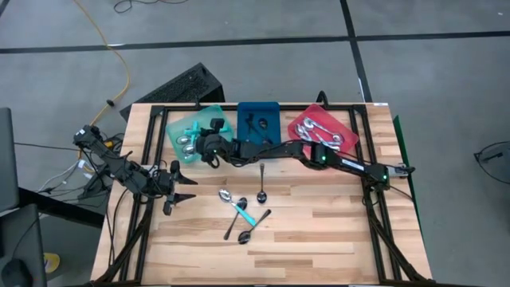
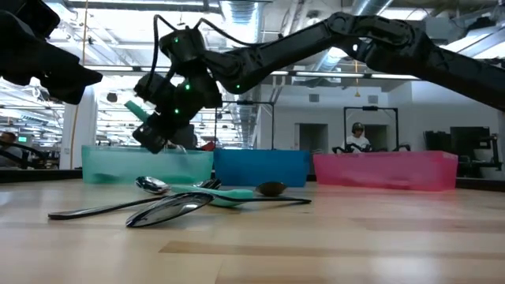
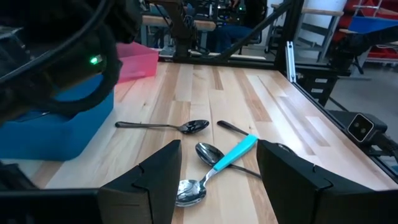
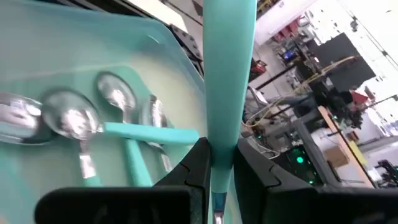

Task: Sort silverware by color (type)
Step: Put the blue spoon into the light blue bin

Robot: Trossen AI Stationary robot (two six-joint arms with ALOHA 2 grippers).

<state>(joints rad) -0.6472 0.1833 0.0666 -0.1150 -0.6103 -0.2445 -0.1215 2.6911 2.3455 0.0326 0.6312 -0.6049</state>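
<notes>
The right gripper (image 1: 209,142) is extended across the table to the translucent teal rectangular plastic tray (image 1: 177,127) and is clamped on the teal plastic handle of a silver-bowled spoon (image 4: 227,74), held over that tray. Several matching teal-handled spoons (image 4: 118,134) already lie in the tray. Beside it stands the blue rectangular plastic tray (image 1: 271,115) with black spoons inside, and next to that the red rectangular plastic tray (image 1: 299,119) holding all-silver metal spoons (image 1: 323,135). The left gripper (image 1: 177,194) waits near the left edge of the light wooden slatted table (image 1: 319,231), its fingers (image 3: 158,180) apart and holding nothing. On the open table lie one teal-handled spoon (image 3: 217,163), crossing a black spoon (image 3: 208,151), and two more black spoons (image 1: 261,185). No brand, label or legible writing is visible on any item.
</notes>
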